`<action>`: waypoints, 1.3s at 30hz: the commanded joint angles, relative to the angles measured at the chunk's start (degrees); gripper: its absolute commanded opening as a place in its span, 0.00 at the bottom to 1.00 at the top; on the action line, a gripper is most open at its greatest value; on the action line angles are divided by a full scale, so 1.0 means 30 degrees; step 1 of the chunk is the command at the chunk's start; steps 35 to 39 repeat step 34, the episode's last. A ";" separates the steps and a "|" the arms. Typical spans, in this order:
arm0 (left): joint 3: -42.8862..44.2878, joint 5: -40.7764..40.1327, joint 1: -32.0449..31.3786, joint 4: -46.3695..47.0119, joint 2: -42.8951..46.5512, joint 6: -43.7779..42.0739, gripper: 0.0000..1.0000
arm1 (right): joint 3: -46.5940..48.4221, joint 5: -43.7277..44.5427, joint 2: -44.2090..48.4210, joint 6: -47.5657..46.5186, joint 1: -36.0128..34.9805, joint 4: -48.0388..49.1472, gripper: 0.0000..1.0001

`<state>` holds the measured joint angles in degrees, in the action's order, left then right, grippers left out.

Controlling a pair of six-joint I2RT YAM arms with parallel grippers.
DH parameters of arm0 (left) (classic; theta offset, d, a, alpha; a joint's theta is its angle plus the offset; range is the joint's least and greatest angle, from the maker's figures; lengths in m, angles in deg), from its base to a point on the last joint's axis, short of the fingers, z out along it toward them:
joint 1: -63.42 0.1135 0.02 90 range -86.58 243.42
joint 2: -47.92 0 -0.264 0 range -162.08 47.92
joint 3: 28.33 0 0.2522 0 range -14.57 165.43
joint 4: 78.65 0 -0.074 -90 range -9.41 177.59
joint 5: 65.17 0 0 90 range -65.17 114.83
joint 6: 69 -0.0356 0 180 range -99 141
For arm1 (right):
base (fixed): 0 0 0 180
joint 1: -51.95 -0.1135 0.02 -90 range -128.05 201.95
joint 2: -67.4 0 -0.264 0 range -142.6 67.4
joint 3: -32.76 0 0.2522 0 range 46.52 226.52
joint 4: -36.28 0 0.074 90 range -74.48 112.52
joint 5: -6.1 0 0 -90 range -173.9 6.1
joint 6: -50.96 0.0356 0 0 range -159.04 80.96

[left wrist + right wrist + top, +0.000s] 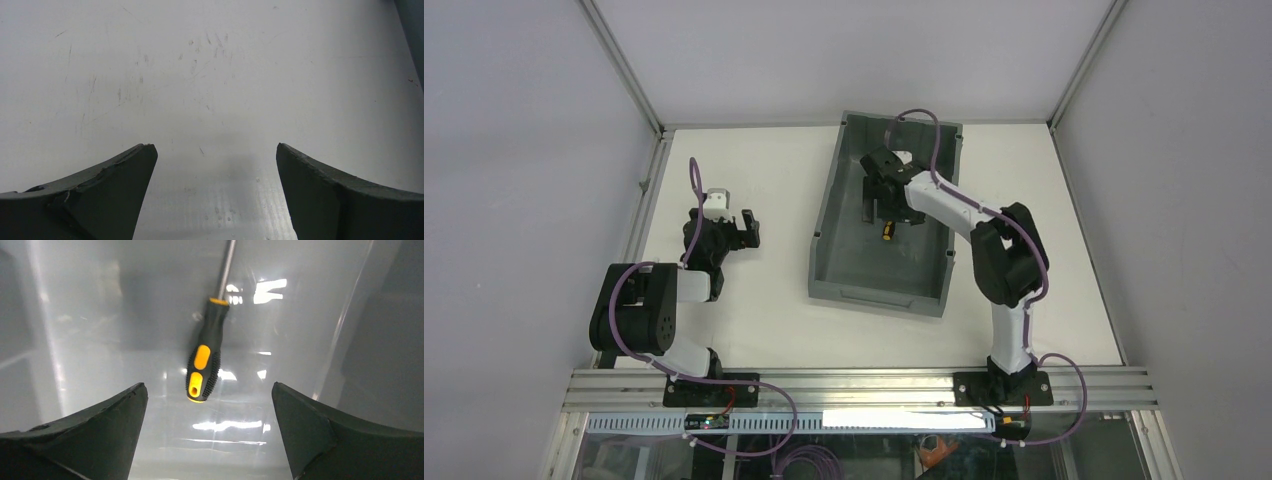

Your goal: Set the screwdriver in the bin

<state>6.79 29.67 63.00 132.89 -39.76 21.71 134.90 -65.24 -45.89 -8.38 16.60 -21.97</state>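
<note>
Inside the bin [826,232], we see the screwdriver [205,357] lying loose, our right gripper [208,386] spread wide over it. Left of the bin, our left gripper [216,146] gapes empty.

1. I see the screwdriver [205,360], with a black handle, yellow-orange inserts and a thin dark shaft, lying loose on the bin's floor. It sits just beyond my right gripper [208,388], centred between its wide-spread fingers and touching neither. The butt end points toward the gripper and the shaft points away.
2. The bin [829,225] is grey and rectangular, with tall sloped walls and a lower front lip. It stands upright, its walls around my right gripper and its glossy floor beneath it.
</note>
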 commanded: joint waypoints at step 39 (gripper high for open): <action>0.0027 0.0273 -0.0122 0.0634 0.0398 0.0085 1.00 | -0.2079 -0.2642 1.2605 -0.6736 1.4999 -0.1717 0.99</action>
